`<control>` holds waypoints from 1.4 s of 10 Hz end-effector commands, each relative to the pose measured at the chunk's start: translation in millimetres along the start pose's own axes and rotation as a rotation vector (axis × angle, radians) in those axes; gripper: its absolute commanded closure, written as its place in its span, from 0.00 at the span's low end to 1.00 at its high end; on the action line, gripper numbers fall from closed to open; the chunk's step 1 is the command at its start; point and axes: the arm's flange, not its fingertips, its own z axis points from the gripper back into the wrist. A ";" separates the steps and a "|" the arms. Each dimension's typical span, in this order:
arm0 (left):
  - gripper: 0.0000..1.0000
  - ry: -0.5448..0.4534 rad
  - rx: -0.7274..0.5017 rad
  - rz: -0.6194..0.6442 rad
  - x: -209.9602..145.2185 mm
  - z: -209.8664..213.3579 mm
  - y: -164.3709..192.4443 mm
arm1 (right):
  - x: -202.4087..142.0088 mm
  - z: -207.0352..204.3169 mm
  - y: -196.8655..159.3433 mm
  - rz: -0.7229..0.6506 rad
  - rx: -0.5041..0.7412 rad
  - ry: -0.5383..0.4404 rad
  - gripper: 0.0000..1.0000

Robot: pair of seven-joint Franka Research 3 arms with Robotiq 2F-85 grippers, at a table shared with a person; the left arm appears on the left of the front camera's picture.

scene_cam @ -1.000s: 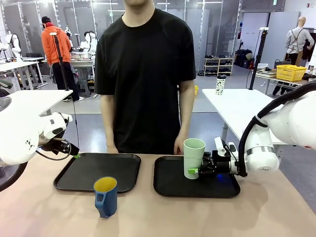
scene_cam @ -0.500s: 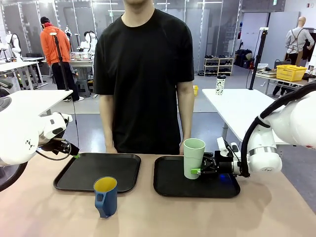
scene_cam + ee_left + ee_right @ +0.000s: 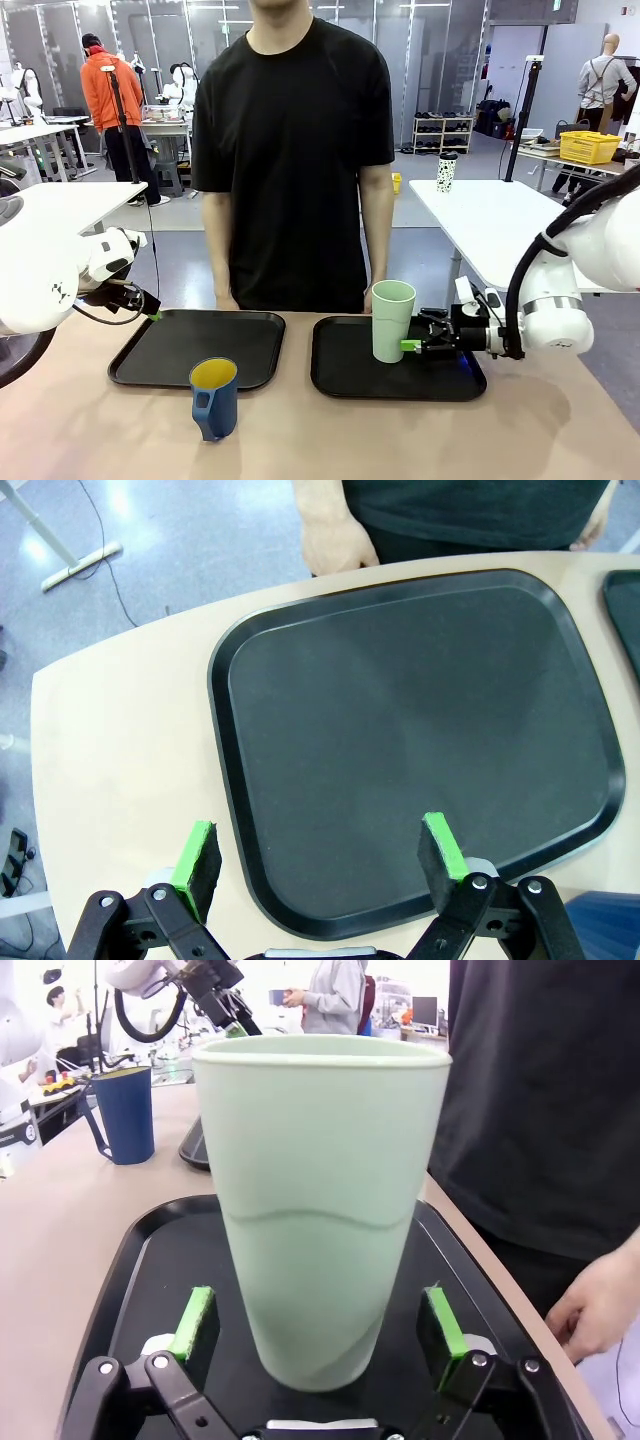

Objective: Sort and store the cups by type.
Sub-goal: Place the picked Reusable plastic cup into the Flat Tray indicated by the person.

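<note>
Bright, even indoor light falls from above, with no harsh contrast. The front view is sharp throughout; the blue mug (image 3: 214, 398) casts only a faint, soft shadow on the tan worktop (image 3: 330, 440). In the left wrist view the black tray (image 3: 400, 730) carries a broad dull sheen, white glare spots lie on the floor (image 3: 60, 630), and the wide lens bows the worktop's edge. In the right wrist view the green tumbler (image 3: 320, 1210) is crisp up close, against a pale, washed-out background.
</note>
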 end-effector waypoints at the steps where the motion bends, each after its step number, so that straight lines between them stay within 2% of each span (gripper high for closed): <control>1: 0.00 -0.002 0.002 -0.011 1.2 1.0 -0.2 | 16.0 24.5 16.6 -0.046 -0.038 0.060 0.00; 4: 0.00 -0.002 0.002 -0.011 1.2 1.0 -0.2 | 37.5 51.7 36.0 -0.094 -0.105 0.208 0.00; 8: 0.00 -0.002 0.002 -0.011 1.2 1.0 -0.2 | 47.0 59.3 47.7 -0.116 -0.176 0.293 0.00; 9: 0.00 -0.002 0.002 -0.011 1.2 1.0 -0.2 | 41.5 63.2 39.0 -0.084 -0.135 0.236 0.00; 14: 0.00 -0.002 0.002 -0.011 1.2 1.0 -0.2 | 41.5 63.2 39.0 -0.084 -0.135 0.236 0.00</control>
